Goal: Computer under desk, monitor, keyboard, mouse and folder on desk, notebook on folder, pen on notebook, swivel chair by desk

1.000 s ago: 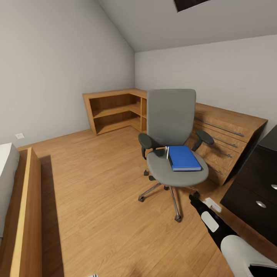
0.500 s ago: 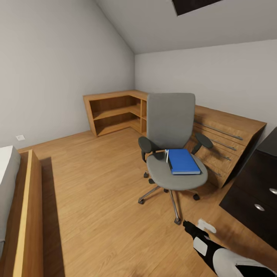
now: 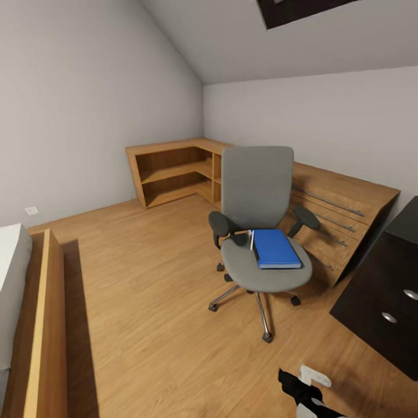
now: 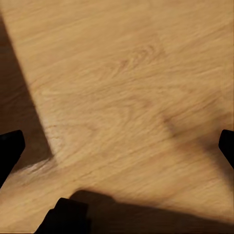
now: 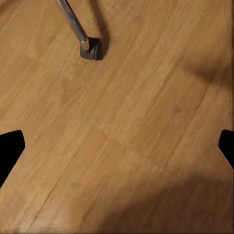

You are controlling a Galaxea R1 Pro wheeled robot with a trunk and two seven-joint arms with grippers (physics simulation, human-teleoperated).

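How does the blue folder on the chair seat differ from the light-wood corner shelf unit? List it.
The flat bright-blue rectangular folder is thin and small; the light-wood L-shaped open shelf unit is tall and bulky. The folder lies on the grey padded swivel chair; the shelf unit stands on the floor in the room's corner. Both are rectangular in outline.

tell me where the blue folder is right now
In the head view the folder lies flat on the seat of the swivel chair, right of centre, in front of the wooden dresser.
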